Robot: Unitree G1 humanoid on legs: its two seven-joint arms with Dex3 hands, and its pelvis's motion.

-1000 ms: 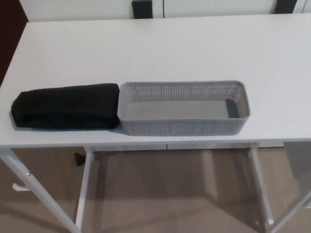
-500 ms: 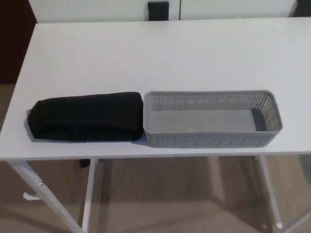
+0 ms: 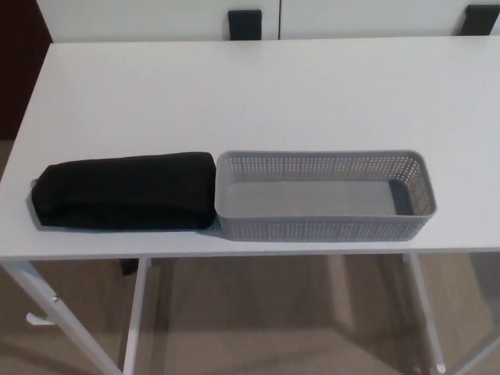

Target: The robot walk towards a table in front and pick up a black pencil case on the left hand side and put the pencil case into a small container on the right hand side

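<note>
While neither robot hand shows in the head view, the black pencil case point(image 3: 125, 191) lies along the white table's point(image 3: 273, 94) near edge, its right end against the empty grey container point(image 3: 324, 226).

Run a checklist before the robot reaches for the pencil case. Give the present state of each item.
1. Pencil case in view, lying flat on the table: ok.
2. Nothing lying on top of the pencil case: ok.
3. Container empty and ready to receive it: ok, only its bare floor shows.
4. Gap between pencil case and container for fingers at that end: not ok. The case's right end sits against the container's left wall, with no gap visible.
5. Left hand and right hand in view: not ok, neither shows.
6. Both things close to the table's near edge, probably within reach: cannot tell for sure, since no arm is visible.
</note>
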